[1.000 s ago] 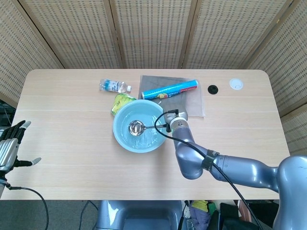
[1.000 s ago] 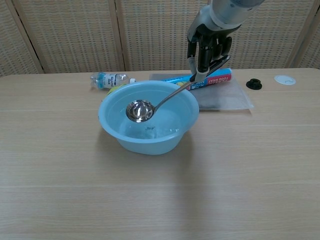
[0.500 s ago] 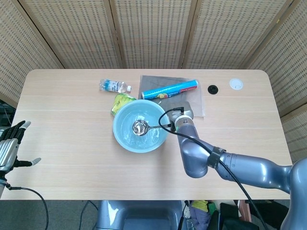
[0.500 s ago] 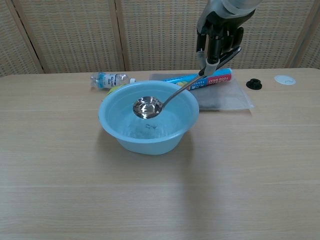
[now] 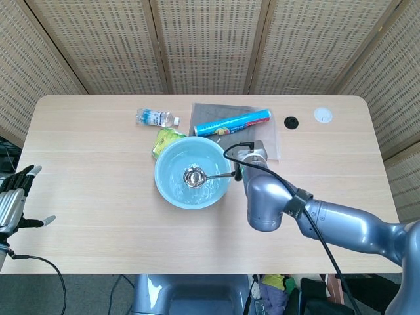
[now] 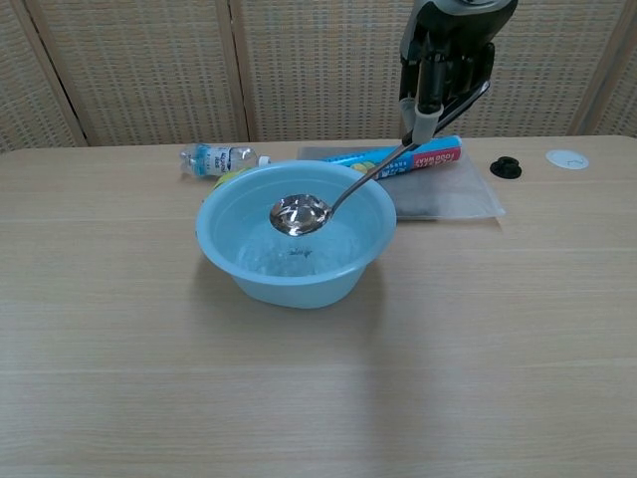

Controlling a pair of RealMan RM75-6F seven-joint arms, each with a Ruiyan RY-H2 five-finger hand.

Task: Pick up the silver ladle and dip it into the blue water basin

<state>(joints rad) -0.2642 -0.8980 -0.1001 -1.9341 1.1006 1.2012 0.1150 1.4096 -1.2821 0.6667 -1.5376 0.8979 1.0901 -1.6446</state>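
Note:
The blue water basin (image 6: pixel 239 267) (image 5: pixel 169 191) stands mid-table with water in it. The silver ladle (image 6: pixel 300 213) (image 5: pixel 193 176) hangs with its bowl just above the water, its handle slanting up to the right. My right hand (image 6: pixel 444 62) grips the handle's upper end, above and behind the basin's right rim; in the head view the arm (image 5: pixel 266 203) hides part of that hand. My left hand (image 5: pixel 14 200) is off the table's left edge, holding nothing, fingers apart.
A small water bottle (image 6: pixel 215 157) lies behind the basin at left, with a yellow-green packet (image 5: pixel 167 138) against the basin's far rim. A blue foil box (image 6: pixel 418 156) lies on a grey mat (image 6: pixel 448 198). A black cap (image 6: pixel 506 167) and a white disc (image 6: pixel 567 158) sit far right.
My right hand has risen and shifted right, lifting the ladle's bowl out of the water and nearer the basin's middle. The left hand has not moved.

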